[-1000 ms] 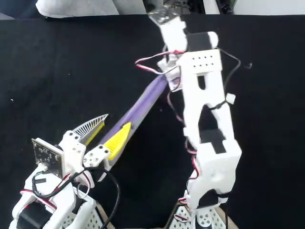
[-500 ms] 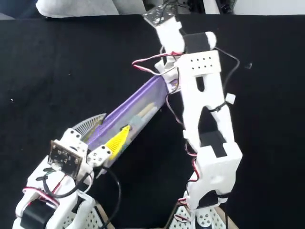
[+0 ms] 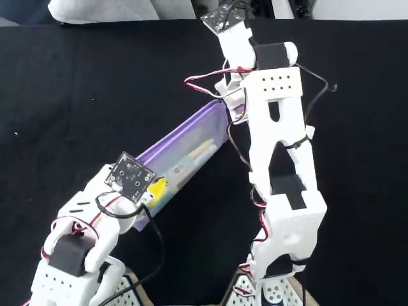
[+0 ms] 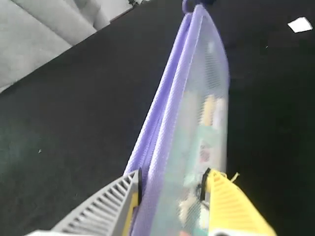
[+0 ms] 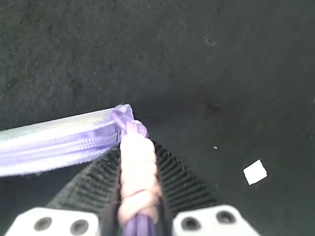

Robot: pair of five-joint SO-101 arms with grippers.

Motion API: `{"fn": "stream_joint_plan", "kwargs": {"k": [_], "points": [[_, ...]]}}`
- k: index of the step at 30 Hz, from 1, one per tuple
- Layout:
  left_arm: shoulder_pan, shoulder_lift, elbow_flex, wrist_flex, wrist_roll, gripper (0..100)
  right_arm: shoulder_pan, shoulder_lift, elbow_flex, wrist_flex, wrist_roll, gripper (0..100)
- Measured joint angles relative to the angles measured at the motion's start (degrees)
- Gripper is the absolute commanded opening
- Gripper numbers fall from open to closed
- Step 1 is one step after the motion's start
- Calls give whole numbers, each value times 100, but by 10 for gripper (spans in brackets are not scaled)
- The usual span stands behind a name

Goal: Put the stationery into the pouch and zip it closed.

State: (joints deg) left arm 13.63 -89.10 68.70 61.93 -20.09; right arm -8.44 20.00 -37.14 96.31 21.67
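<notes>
A translucent purple pouch [image 3: 182,143] hangs stretched above the black table between both arms. Stationery [image 3: 199,152] shows through its wall, among it a pale stick [image 4: 209,109]. My left gripper [image 4: 170,183] is part open around the near end of the pouch [image 4: 197,93], grey finger on one side and yellow finger [image 4: 231,204] on the other. In the high view the left gripper [image 3: 152,194] sits at lower left under its camera board. My right gripper [image 5: 138,164] is shut on the braided pink and purple zipper pull [image 5: 137,160] at the far end of the pouch [image 5: 54,142], where the zipper looks shut.
The tall white right arm [image 3: 280,146] stands over the table's right half. A small white scrap [image 5: 255,172] lies on the black cloth [image 3: 76,89] beyond the pouch's far end. Pale fabric [image 3: 108,9] lies past the table's far edge.
The left arm has rolled its wrist and come down, turning the pouch from edge-on to broad side up. The right arm has shifted only slightly, keeping hold of the pull.
</notes>
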Motion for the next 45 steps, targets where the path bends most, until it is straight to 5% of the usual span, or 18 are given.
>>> {"fn": "stream_joint_plan", "kwargs": {"k": [11, 13, 16, 24, 45], "points": [[-290, 62, 369, -246, -844, 218, 202, 0, 0, 229, 343, 11], [-246, 44, 290, -18, -844, 157, 281, 0, 0, 229, 352, 11], [237, 44, 18, 501, -844, 21, 334, 0, 0, 229, 352, 11], [1837, 35, -782, 1829, -730, 29, 343, 0, 0, 229, 352, 11], [1679, 35, -659, 1846, -448, 29, 1187, 167, 1143, -396, 765, 11]]}}
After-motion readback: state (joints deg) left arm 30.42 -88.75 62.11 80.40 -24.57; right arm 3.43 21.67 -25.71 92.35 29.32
